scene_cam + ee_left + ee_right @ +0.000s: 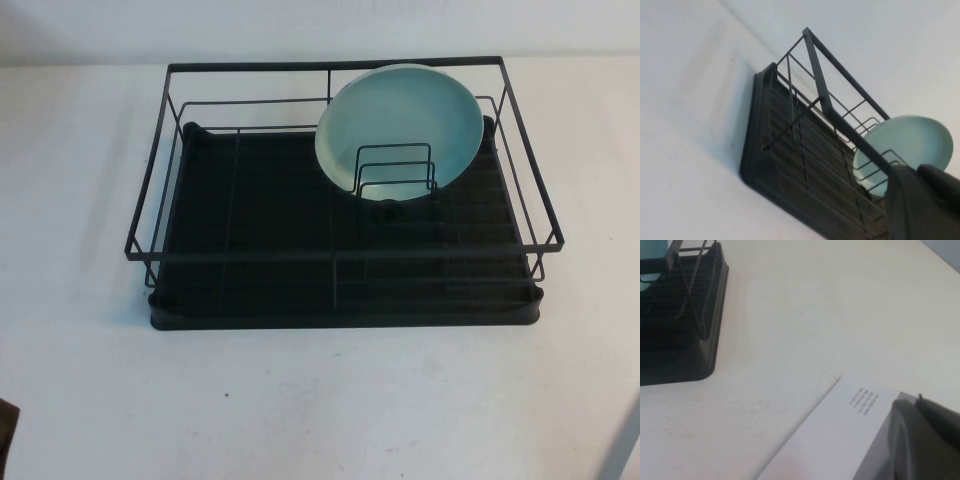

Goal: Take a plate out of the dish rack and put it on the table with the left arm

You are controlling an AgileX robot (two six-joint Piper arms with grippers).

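Dish rack (340, 200) is viewed from above, centred, by the high camera. It is seen obliquely from the left wrist (810, 165); only a corner is caught from the right wrist (677, 325), close over the counter (815, 315).

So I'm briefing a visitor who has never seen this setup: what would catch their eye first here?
The pale turquoise plate stands on edge in the small wire holder toward the back, just right of centre, of the black dish rack, mid-table. The rack's ribbed tray is otherwise bare. The left hand shows only in its wrist view near the rack; the right hand sits off the rack's right.
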